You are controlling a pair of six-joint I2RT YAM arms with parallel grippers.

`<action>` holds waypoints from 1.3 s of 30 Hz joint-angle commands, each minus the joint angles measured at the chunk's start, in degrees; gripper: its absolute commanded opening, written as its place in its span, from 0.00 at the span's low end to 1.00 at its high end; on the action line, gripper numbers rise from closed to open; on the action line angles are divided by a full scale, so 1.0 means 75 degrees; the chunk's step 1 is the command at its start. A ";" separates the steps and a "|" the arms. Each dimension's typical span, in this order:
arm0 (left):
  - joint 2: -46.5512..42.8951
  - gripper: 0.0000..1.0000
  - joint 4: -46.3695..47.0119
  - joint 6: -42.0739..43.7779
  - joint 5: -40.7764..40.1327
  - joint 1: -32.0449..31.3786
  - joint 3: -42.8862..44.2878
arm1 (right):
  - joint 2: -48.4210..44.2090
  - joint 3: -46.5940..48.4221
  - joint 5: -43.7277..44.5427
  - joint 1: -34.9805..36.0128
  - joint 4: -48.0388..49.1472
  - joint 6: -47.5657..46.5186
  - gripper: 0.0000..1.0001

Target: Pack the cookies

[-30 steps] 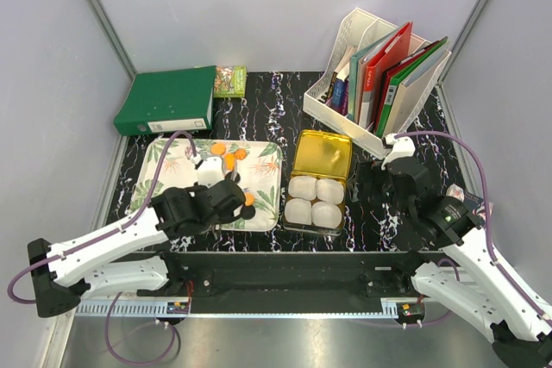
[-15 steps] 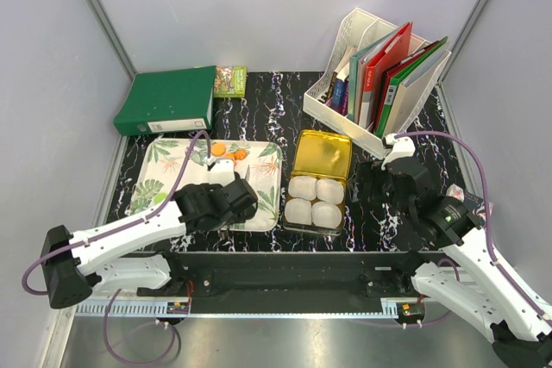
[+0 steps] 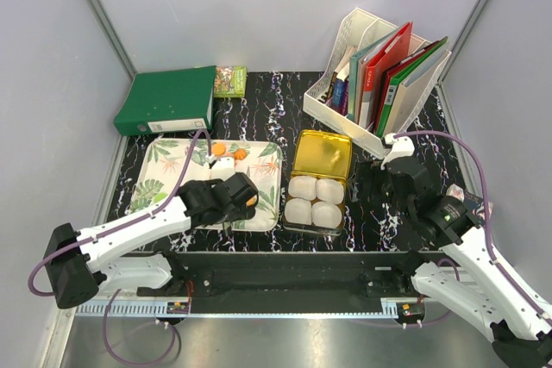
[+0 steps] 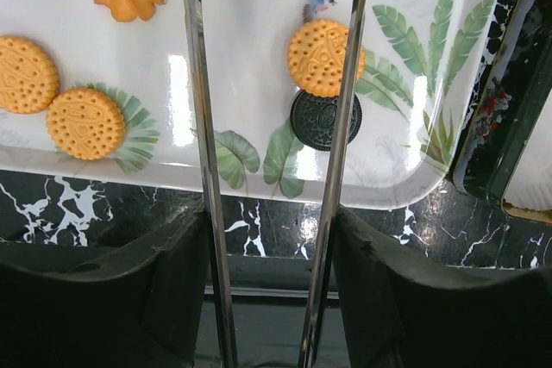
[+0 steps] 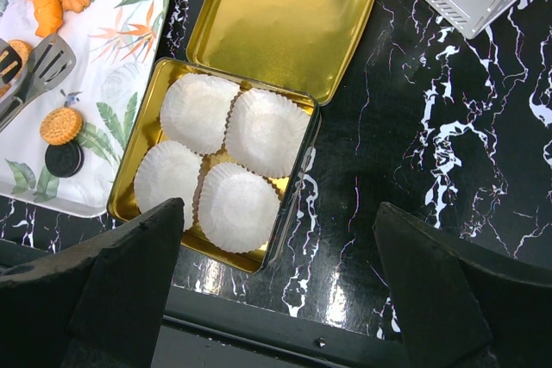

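Observation:
Orange cookies (image 4: 86, 122) and two black cookies (image 4: 325, 120) lie on the leaf-print tray (image 4: 259, 58); an orange cookie (image 4: 321, 56) overlaps the black one near the tray's right end. My left gripper (image 4: 269, 221) holds metal tongs (image 4: 197, 127), whose two arms reach out spread over the tray with nothing between them; the right arm crosses those two cookies. In the right wrist view the tongs' flat ends (image 5: 43, 62) hover over the tray (image 5: 121, 49). The gold tin (image 5: 155, 127) holds several white paper cups (image 5: 237, 204). My right gripper (image 5: 280, 247) hangs open beside the tin.
The tin's lid (image 3: 321, 154) lies open behind it. A green binder (image 3: 168, 101) and a small packet (image 3: 230, 80) sit at the back left. At the back right stands a white file rack (image 3: 379, 75) with folders. The arm rail runs along the near edge.
My left gripper with the tongs has shifted right, toward the tray's near right corner. The right arm has not moved.

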 commanded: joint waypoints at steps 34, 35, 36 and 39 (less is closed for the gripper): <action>0.0190 0.52 0.0953 0.0676 0.0965 0.1193 -0.0491 | -0.0064 -0.0031 0.0172 -0.0023 0.0297 0.0066 1.00; 0.0179 0.52 0.0953 0.0688 0.1024 0.1181 -0.0491 | -0.0052 -0.0031 0.0172 -0.0023 0.0297 0.0078 1.00; 0.0155 0.52 0.0941 0.0677 0.1129 0.1181 -0.0491 | -0.0052 -0.0031 0.0172 -0.0023 0.0297 0.0078 1.00; -0.0008 0.52 0.0918 0.0688 0.1212 0.1146 -0.0514 | -0.0052 -0.0031 0.0184 -0.0023 0.0308 0.0078 1.00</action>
